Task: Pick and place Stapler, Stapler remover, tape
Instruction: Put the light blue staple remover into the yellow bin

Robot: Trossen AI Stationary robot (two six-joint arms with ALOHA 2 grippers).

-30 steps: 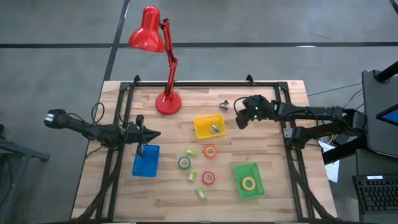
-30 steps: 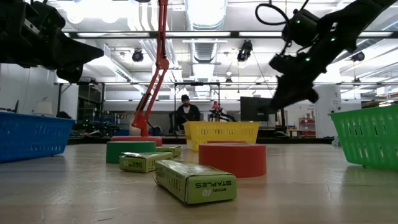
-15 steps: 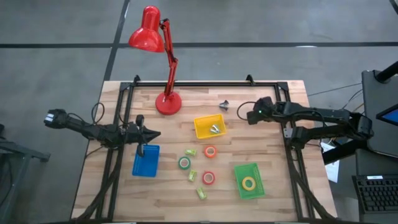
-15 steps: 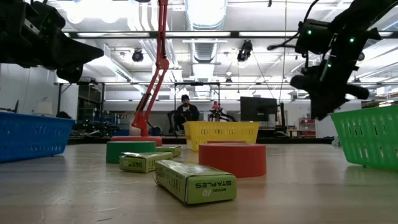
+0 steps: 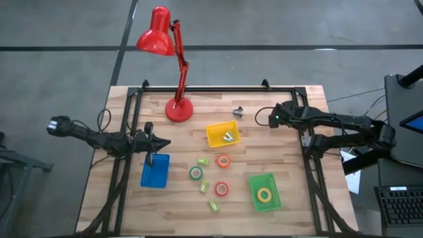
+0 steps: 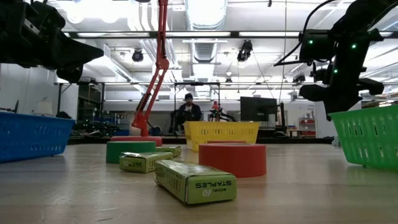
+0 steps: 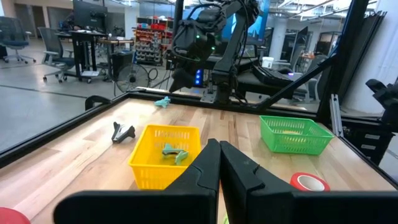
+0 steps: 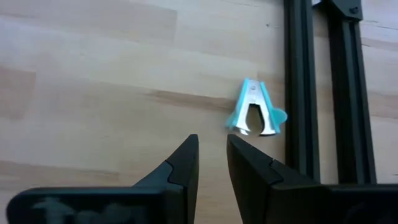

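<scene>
A wooden table (image 5: pixel 277 99) framed by black rails carries a red desk lamp (image 5: pixel 168 59) at its far side and three baskets: blue (image 5: pixel 154 170) on the left, yellow (image 5: pixel 223 134) in the middle with a staple remover (image 5: pixel 229 137) inside, green (image 5: pixel 264 192) at the near right holding the yellow tape roll (image 5: pixel 265 194). The right gripper (image 8: pixel 211 163) hangs over the far right of the table, its fingers parted by a slim gap and holding nothing, with a teal staple remover (image 8: pixel 255 109) lying just ahead beside the right-hand rail. The left gripper (image 7: pixel 219 163) waits above the blue basket, fingers pressed together and empty. Orange (image 5: pixel 223 160), green (image 5: pixel 196 173) and red (image 5: pixel 222 189) tape rolls sit loose at mid-table among small lime staple boxes (image 5: pixel 204 187); a dark staple remover (image 5: pixel 238 110) lies far of the yellow basket. No stapler can be made out. To take the teal remover cleanly, the right gripper likely needs to spread wider, centre over its body, and keep clear of the rail.
</scene>
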